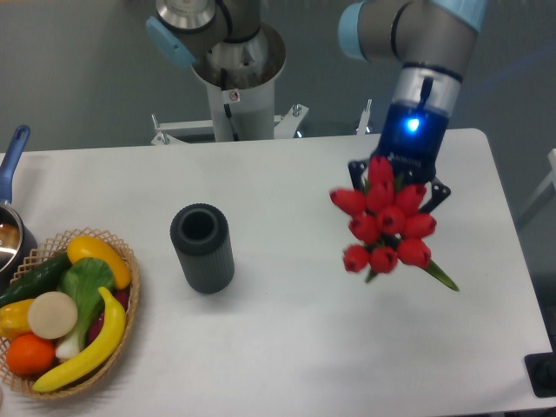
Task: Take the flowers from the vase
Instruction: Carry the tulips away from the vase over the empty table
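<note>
While the wicker basket (130, 300) sits at the near left corner of the worktop (295, 347), it carries a yellow banana (87, 347), an orange (30, 354), a pale round slice (52, 314), leafy greens (87, 282) and a dark cucumber (39, 278). Just behind it, at the left edge, a pot with a blue handle (13, 161) pokes into view.

Moving further in, the vase (202, 248) stands upright left of centre, dark grey and ribbed, its mouth open and nothing in it. It's well apart from everything else on the white surface.

Over on the right, the flowers (385, 226) are up in the air, clear of the vase and well to its right! The red buds cluster tight, facing the camera, with a green leaf (439, 275) trailing down to the lower right. The gripper (398, 178) is right behind the bunch, its dark fingers (439, 193) peeking out on either side of the buds, clamped around the stems, though the grip point itself is hidden behind the blooms. A blue light glows on the wrist above.

At the back, the arm's grey base (234, 69) rises beyond the worktop's far edge.
</note>
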Robot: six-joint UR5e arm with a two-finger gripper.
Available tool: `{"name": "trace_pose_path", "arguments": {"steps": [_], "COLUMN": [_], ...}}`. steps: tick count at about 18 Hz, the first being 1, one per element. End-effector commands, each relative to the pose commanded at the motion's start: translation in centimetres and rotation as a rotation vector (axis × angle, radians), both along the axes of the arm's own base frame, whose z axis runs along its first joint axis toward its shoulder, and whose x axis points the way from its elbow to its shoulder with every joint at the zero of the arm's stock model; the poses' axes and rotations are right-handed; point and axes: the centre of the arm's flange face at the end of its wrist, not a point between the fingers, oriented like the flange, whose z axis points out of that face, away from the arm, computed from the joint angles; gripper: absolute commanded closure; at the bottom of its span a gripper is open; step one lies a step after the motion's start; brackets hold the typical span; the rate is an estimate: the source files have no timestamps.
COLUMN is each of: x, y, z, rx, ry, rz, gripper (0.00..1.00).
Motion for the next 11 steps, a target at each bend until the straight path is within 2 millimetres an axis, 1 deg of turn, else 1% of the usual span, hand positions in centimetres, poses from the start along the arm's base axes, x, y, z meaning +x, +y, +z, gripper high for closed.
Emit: {"name": "trace_pose_path", "arguments": {"steps": [1, 2, 3, 5, 6, 7, 8, 10, 11], "x": [-0.6, -1.4, -2.3, -3.2, -3.4, -3.7, -3.8, -4.2, -4.2], "y": [0.6, 0.5, 0.2, -0.3, -0.2, 0.5, 1.3, 2.0, 2.9], "z": [-1.7, -3.5, -4.8, -5.4, -6.0, -6.1, -5.8, -4.5, -4.4], "rx": [-0.032, -0.081, -0.140, -0.234, -0.254, -0.258, -0.269, -0.317, -0.348], "ry": [-0.013, -0.021, -0.010, 0.021, 0.019, 0.019, 0.020, 0.017, 0.006], "rz": [0.002, 0.019, 0.038, 0.066, 0.070, 0.060, 0.052, 0.051, 0.040], "gripper": [1.00, 1.00, 1.00, 1.00, 1.00, 1.00, 1.00, 0.99, 0.98]}}
